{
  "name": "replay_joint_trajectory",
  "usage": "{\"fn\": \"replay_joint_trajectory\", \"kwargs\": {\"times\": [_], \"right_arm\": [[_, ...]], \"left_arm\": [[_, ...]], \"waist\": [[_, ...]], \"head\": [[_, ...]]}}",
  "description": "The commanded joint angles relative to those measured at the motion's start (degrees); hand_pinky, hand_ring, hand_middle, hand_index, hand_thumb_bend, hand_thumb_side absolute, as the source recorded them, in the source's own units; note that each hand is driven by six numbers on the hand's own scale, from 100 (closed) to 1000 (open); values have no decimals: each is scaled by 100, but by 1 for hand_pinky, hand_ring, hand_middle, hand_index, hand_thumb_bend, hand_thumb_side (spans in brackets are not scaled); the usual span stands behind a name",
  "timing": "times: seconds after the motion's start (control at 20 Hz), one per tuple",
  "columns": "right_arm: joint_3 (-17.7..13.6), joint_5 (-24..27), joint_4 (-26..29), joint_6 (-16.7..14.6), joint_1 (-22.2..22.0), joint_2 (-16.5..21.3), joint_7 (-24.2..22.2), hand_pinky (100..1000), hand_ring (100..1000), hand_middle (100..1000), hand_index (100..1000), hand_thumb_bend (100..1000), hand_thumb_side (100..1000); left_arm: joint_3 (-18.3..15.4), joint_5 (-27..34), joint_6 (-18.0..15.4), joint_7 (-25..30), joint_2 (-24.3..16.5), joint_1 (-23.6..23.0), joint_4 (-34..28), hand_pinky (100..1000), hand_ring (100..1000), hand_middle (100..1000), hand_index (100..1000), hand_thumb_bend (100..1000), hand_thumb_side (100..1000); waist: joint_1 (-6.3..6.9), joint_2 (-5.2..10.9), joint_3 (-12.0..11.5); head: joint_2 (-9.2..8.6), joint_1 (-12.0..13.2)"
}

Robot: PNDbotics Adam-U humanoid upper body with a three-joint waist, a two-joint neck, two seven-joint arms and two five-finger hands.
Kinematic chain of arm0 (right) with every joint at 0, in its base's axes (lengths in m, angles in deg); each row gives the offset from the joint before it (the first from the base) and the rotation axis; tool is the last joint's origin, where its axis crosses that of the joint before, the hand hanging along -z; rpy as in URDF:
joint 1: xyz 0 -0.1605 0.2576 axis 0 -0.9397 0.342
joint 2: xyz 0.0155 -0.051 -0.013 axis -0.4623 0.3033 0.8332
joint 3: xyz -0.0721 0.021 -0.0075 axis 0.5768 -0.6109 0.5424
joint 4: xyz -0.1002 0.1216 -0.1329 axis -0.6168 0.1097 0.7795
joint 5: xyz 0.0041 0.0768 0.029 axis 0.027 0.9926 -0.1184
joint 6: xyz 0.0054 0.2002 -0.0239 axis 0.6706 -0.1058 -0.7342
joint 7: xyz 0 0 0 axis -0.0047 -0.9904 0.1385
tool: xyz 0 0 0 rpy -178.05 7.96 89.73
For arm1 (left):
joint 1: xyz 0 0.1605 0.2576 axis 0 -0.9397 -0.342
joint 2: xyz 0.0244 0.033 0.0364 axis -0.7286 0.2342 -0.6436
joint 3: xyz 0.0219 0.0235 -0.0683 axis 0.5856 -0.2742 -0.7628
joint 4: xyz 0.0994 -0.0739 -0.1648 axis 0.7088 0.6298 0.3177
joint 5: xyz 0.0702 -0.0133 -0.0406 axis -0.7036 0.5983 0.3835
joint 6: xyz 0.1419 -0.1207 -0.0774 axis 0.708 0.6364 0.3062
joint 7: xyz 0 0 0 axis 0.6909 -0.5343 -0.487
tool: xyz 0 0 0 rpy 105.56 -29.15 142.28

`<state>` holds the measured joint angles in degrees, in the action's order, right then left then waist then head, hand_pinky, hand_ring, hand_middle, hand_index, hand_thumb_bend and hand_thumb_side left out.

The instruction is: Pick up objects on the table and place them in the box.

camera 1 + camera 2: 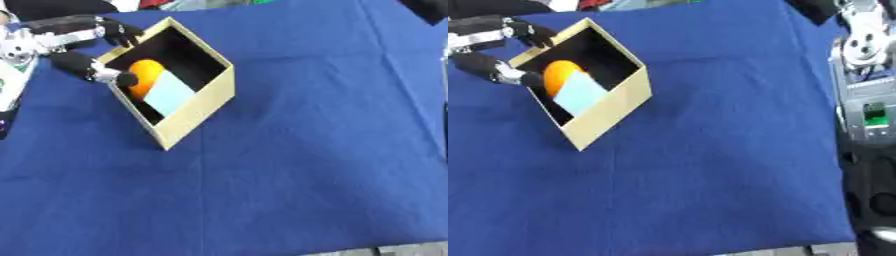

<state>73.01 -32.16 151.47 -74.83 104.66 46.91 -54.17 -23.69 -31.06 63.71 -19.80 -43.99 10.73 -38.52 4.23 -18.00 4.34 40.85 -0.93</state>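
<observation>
- My left hand [87, 47] is at about ten o'clock on the table, right at the left rim of the cardboard box [197, 110].
- Its fingers are spread open. One black fingertip [128, 79] sits on or just beside the orange ball [144, 75]. I am not pinching the ball.
- Other fingers of that hand are at the middle of the box's upper-left rim, at about eleven o'clock.
- The box sits turned like a diamond on the blue cloth [306, 175], up and to the left of the middle.
- The orange ball is inside the box, by its left wall. A light blue block [168, 94] leans next to it, at about four o'clock from the ball.
- I think the ball is light, round and smooth, so it can roll or slip. The best hold is across its middle, fingers on one side and thumb on the other.
- The block looks light. I would take it by two opposite sides.
- The box looks light too, so a bump could push it.
- My right arm [866, 75] shows at three o'clock in the right eye view. I cannot see that hand.
- I see no other things on the cloth to pick up.
</observation>
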Motion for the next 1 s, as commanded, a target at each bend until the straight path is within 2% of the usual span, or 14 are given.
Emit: {"fn": "replay_joint_trajectory", "kwargs": {"times": [0.05, 0.1, 0.15, 0.2, 0.35, 0.6, 0.7, 0.75, 0.85, 1.0], "right_arm": [[-31, -24, 138, 14, 89, 48, 14, 922, 1000, 835, 975, 100, 708], [-38, -28, 142, 16, 87, 43, 21, 923, 1000, 835, 975, 100, 707], [-44, -31, 146, 18, 86, 39, 28, 923, 1000, 836, 975, 100, 706], [-50, -33, 150, 20, 84, 36, 35, 923, 1000, 836, 975, 100, 706], [-74, -34, 151, 32, 72, 37, 59, 923, 1000, 836, 976, 100, 706], [-98, -29, 161, 42, 75, 7, 89, 923, 1000, 837, 975, 100, 704], [-117, -24, 172, 46, 73, 0, 111, 924, 1000, 836, 975, 100, 703], [-127, -17, 180, 47, 72, -3, 127, 924, 1000, 836, 975, 100, 702], [-143, 10, 193, 44, 75, 0, 165, 924, 1000, 835, 975, 100, 700], [-171, 68, 208, 28, 73, 17, 247, 925, 1000, 834, 975, 100, 698]], "left_arm": [[-248, 117, 180, -283, -142, 27, -366, 820, 807, 789, 965, 842, 1000], [-364, 205, 267, -377, -105, -2, -502, 819, 803, 786, 963, 852, 1000], [-495, 298, 360, -474, -76, -37, -651, 805, 779, 764, 948, 916, 1000], [-641, 395, 457, -572, -58, -82, -806, 800, 770, 756, 943, 942, 1000], [-1048, 688, 750, -866, 7, -229, -1258, 790, 748, 737, 920, 987, 1000], [-1485, 1154, 1215, -1332, 144, -453, -1959, 781, 729, 713, 902, 916, 1000], [-1635, 1348, 1410, -1527, 196, -592, -2244, 777, 718, 697, 872, 804, 1000], [-1732, 1443, 1505, -1622, 232, -682, -2394, 770, 703, 682, 854, 605, 1000], [-1930, 1643, 1705, -1822, 316, -893, -2714, 757, 684, 661, 835, 377, 1000], [-2274, 1918, 1980, -2097, 516, -1245, -3160, 754, 680, 658, 821, 350, 1000]], "waist": [[-41, 136, -31], [-54, 138, -44], [-70, 141, -57], [-83, 145, -67], [-121, 152, -102], [-196, 152, -153], [-228, 145, -185], [-246, 138, -207], [-278, 123, -249], [-320, 101, -312]], "head": [[66, -33], [67, -47], [68, -58], [66, -66], [46, -93], [-26, -79], [-56, -71], [-75, -73], [-115, -84], [-161, -115]]}}
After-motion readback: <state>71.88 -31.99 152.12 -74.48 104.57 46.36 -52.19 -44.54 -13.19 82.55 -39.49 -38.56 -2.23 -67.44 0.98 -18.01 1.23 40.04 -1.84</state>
